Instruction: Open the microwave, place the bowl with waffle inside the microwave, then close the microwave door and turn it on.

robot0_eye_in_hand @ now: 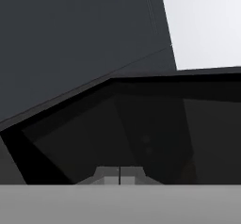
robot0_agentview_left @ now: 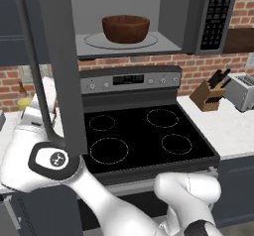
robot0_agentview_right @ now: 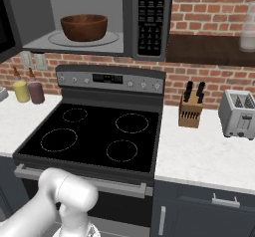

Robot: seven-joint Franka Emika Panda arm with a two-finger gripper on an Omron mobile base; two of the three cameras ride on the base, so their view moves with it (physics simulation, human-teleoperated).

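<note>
The microwave door [robot0_eye_in_hand: 70,35] sits close ahead: dark grey frame above, black glass window [robot0_eye_in_hand: 136,124] below, meeting along a slanted edge. A pale surface [robot0_eye_in_hand: 207,20] occupies the upper right. Fingertips [robot0_eye_in_hand: 106,176] sit together at bottom centre.

Home kitchen, rendered. Black glass-top stove [robot0_agentview_right: 94,131] with four burner rings and a grey knob panel sits under an over-range microwave [robot0_agentview_right: 99,17], open, with a brown bowl [robot0_agentview_right: 84,27] on its turntable. Red brick backsplash [robot0_agentview_right: 209,76] runs behind. White countertop [robot0_agentview_right: 199,154] right of the stove carries a wooden knife block [robot0_agentview_right: 191,112] and a silver toaster [robot0_agentview_right: 239,114]; dark grey cabinets [robot0_agentview_right: 204,213] with bar handles below. On the left counter, near the wall, stand a yellow bottle [robot0_agentview_right: 21,90] and a mauve bottle [robot0_agentview_right: 36,91].
</note>
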